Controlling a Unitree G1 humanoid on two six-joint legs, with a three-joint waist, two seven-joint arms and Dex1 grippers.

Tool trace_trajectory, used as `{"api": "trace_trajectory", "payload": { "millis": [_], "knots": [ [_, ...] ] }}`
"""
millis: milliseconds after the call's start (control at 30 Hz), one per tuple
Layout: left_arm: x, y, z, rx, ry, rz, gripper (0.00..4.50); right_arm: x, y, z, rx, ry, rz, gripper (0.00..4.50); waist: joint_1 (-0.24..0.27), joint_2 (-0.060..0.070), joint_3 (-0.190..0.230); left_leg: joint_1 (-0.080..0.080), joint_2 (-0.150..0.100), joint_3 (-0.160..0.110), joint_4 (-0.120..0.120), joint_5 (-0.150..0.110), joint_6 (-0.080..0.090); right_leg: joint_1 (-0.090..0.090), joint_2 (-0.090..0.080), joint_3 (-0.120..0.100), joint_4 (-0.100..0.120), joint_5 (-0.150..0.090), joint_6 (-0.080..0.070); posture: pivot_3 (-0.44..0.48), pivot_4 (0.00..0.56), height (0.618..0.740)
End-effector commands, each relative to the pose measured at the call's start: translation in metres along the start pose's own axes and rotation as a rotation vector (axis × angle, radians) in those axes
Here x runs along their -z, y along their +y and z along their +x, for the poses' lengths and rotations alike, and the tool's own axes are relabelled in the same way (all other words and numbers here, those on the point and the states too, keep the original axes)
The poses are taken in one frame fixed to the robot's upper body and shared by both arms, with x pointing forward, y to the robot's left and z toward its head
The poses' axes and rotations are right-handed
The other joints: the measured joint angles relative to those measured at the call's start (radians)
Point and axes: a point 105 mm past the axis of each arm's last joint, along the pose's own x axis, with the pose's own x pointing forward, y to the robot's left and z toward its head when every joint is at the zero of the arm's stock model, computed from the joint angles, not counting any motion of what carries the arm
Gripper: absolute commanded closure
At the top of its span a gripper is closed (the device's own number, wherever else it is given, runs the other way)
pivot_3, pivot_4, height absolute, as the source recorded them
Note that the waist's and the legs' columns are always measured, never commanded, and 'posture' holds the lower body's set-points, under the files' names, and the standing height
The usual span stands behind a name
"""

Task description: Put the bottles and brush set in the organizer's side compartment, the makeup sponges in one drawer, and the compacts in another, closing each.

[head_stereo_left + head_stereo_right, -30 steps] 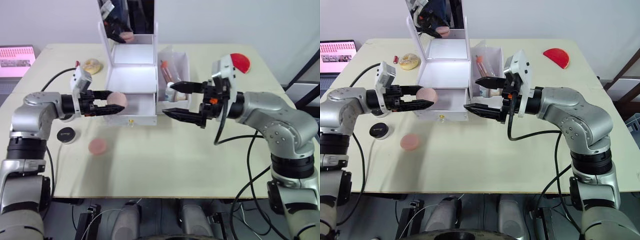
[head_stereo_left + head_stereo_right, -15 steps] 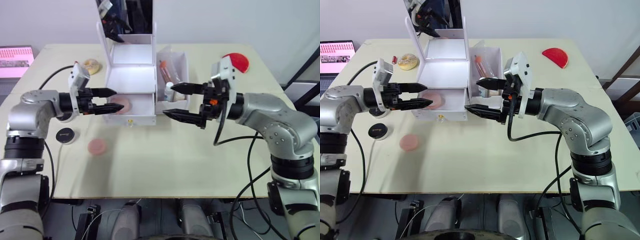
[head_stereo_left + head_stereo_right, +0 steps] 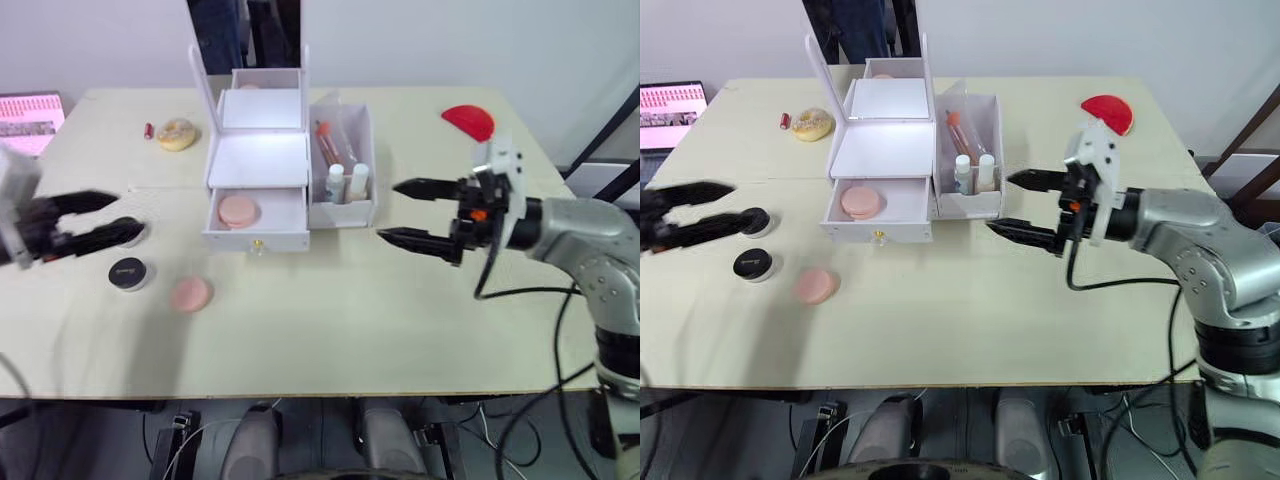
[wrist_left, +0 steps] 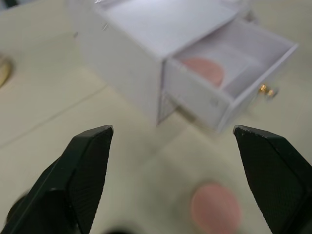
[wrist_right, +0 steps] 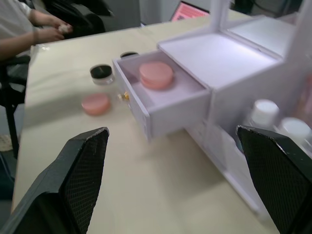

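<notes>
Left gripper [image 3: 85, 221] pulled back to the table's left edge, empty, spread wide; right gripper [image 3: 420, 214] retreated too, open. Second pink round makeup sponge [image 3: 189, 294] and black round compacts [image 3: 128, 273] still on table. One sponge [image 3: 239, 211] in open white drawer [image 3: 258, 238]; bottles [image 3: 347, 183] in side compartment

Far right on my pale wooden table [image 3: 330, 330] lies a red half-round piece [image 3: 468, 121]. At the far left edge sits a pink-screened display [image 3: 30, 112], and a person's arm [image 5: 29, 34] rests beyond.
</notes>
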Motion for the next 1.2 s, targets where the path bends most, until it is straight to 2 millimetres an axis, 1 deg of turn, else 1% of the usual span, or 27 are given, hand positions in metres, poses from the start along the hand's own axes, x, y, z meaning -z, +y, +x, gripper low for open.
{"api": "trace_trajectory", "payload": {
  "millis": [33, 100, 133, 167, 200, 267, 333, 367, 500, 700, 833, 1033, 1133, 1200],
  "knots": [
    [0.008, 0.028, -0.060, -0.230, 0.024, 0.030, 0.18, 0.004, -0.016, -0.040, 0.113, 0.018, -0.062, 0.00, -0.001, 0.000, 0.000, 0.000, 0.000, 0.000, 0.000, 0.000, 0.000, 0.000, 0.000, 0.000, 0.000, 0.000, 0.000, 0.000, 0.150, 0.739],
    [0.026, 0.039, -0.095, -0.357, 0.054, -0.001, 0.18, 0.020, -0.026, -0.069, 0.194, 0.059, -0.048, 0.00, -0.003, 0.000, 0.000, 0.000, 0.000, 0.001, -0.001, 0.000, 0.000, 0.000, 0.000, 0.000, -0.001, -0.001, 0.000, 0.000, 0.150, 0.739],
    [0.031, 0.041, -0.105, -0.387, 0.061, -0.007, 0.18, 0.025, -0.029, -0.077, 0.213, 0.078, -0.050, 0.00, -0.004, 0.000, 0.000, 0.000, 0.000, 0.002, -0.001, -0.001, 0.001, 0.000, -0.001, 0.000, -0.001, -0.001, 0.000, 0.000, 0.150, 0.739],
    [0.035, 0.042, -0.113, -0.412, 0.072, -0.009, 0.18, 0.030, -0.030, -0.085, 0.224, 0.097, -0.052, 0.00, -0.004, 0.000, 0.000, 0.000, 0.000, 0.002, -0.001, -0.001, 0.001, 0.000, -0.001, 0.000, -0.001, -0.001, 0.000, 0.000, 0.150, 0.739],
    [0.039, 0.043, -0.119, -0.428, 0.086, -0.008, 0.18, 0.034, -0.030, -0.091, 0.231, 0.103, -0.041, 0.00, -0.003, 0.000, 0.000, 0.000, 0.000, 0.002, 0.000, -0.001, 0.001, 0.000, -0.001, 0.000, -0.001, -0.003, 0.003, 0.000, 0.150, 0.739],
    [0.048, 0.044, -0.132, -0.468, 0.098, -0.019, 0.18, 0.055, -0.030, -0.106, 0.246, 0.170, -0.012, 0.00, 0.000, -0.001, 0.000, 0.001, 0.000, 0.002, 0.000, -0.001, 0.001, 0.000, -0.002, 0.000, -0.001, -0.003, 0.004, 0.000, 0.150, 0.739],
    [0.054, 0.045, -0.137, -0.486, 0.107, -0.027, 0.18, 0.068, -0.032, -0.114, 0.261, 0.217, -0.018, 0.00, 0.002, -0.003, -0.001, 0.001, 0.000, 0.002, 0.000, -0.001, 0.000, 0.000, -0.002, 0.000, -0.001, -0.003, 0.004, 0.000, 0.150, 0.739],
    [0.057, 0.044, -0.138, -0.484, 0.114, -0.032, 0.18, 0.069, -0.032, -0.114, 0.265, 0.201, -0.005, 0.00, 0.000, -0.002, -0.001, 0.001, 0.000, 0.003, 0.000, -0.001, 0.000, 0.000, -0.002, 0.000, -0.001, -0.003, 0.004, 0.000, 0.150, 0.739],
    [0.061, 0.044, -0.139, -0.483, 0.120, -0.032, 0.18, 0.067, -0.034, -0.113, 0.265, 0.169, -0.001, 0.00, -0.007, -0.001, 0.000, 0.001, 0.000, 0.004, -0.001, -0.001, 0.000, 0.000, -0.003, 0.000, -0.001, -0.003, 0.003, 0.000, 0.150, 0.739],
    [0.058, 0.046, -0.137, -0.481, 0.109, -0.022, 0.18, 0.063, -0.036, -0.108, 0.267, 0.150, -0.005, 0.00, -0.008, -0.001, 0.000, 0.001, 0.000, 0.004, -0.002, -0.001, 0.000, -0.001, -0.003, 0.000, -0.001, -0.003, 0.003, 0.000, 0.150, 0.739],
    [0.052, 0.045, -0.129, -0.459, 0.097, 0.004, 0.18, 0.056, -0.037, -0.100, 0.256, 0.124, -0.019, 0.00, -0.008, -0.001, 0.000, 0.001, 0.000, 0.004, -0.002, -0.001, 0.000, -0.001, -0.003, 0.000, -0.001, -0.003, 0.003, 0.000, 0.150, 0.739],
    [0.043, 0.030, -0.105, -0.396, 0.055, 0.036, 0.18, 0.030, -0.036, -0.072, 0.183, 0.070, -0.079, 0.00, -0.008, -0.001, 0.000, 0.001, 0.000, 0.004, -0.002, -0.001, 0.000, -0.001, -0.003, 0.000, -0.001, -0.002, 0.002, 0.000, 0.150, 0.739],
    [0.041, 0.013, -0.089, -0.372, 0.028, 0.048, 0.18, 0.005, -0.031, -0.046, 0.107, 0.002, -0.104, 0.00, -0.014, 0.000, 0.000, 0.001, 0.000, 0.004, -0.002, -0.001, 0.000, -0.001, -0.003, 0.000, -0.001, 0.000, -0.001, 0.000, 0.150, 0.739],
    [0.041, 0.001, -0.081, -0.373, 0.005, 0.037, 0.18, -0.007, -0.026, -0.032, 0.053, -0.015, -0.109, 0.00, -0.012, 0.000, 0.001, 0.001, 0.000, 0.004, -0.002, -0.001, 0.000, -0.001, -0.003, 0.001, -0.001, 0.000, -0.001, 0.000, 0.150, 0.739]
  ]
}}
